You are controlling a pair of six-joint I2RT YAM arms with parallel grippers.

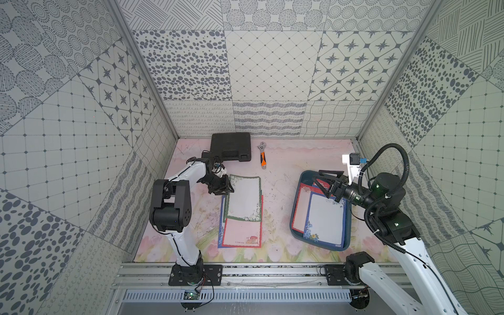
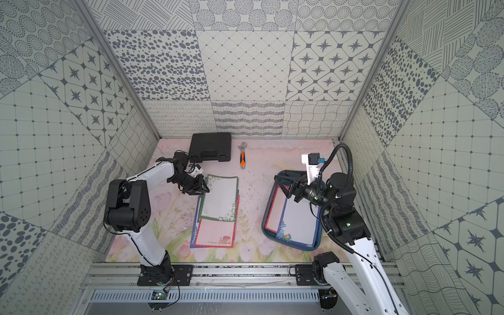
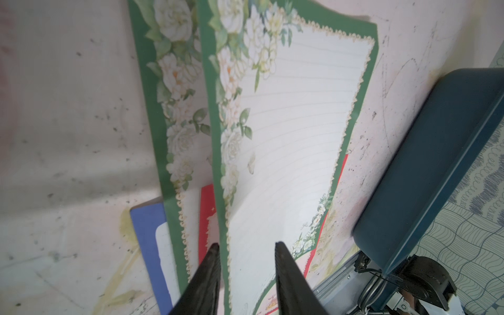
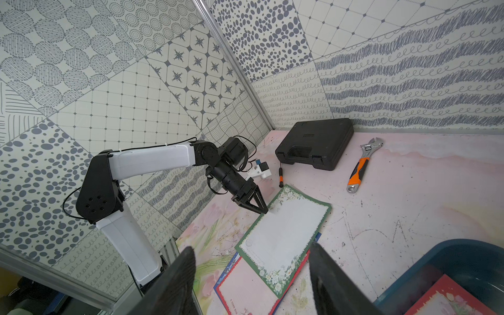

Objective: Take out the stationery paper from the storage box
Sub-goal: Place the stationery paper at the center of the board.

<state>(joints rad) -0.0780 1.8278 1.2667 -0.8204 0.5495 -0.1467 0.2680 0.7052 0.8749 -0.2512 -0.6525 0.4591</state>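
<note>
Patterned wallpaper all round, and a pink flowery mat covering the tabletop. Starting at the left, the left gripper is down low at the far left corner of the pile of stationery paper lying on the mat. Its wrist view shows the claw parted only a little, with nothing pinched in it, and the paper lying flat just past the tips. That pile has a green-bordered sheet on top. Red and blue borders stick out from under it at the near end and along the left side. Behind the pile, up against the back wall, there's a black tool case. Just right of that is an orange-handled wrench. Over to the right sits the storage box, with paper in it too: a blue-bordered sheet lying on top of a red-bordered sheet. The right gripper hangs over the far end of the box. Its claw is spread wide and empty, not touching any sheet as far as I can see.
</note>
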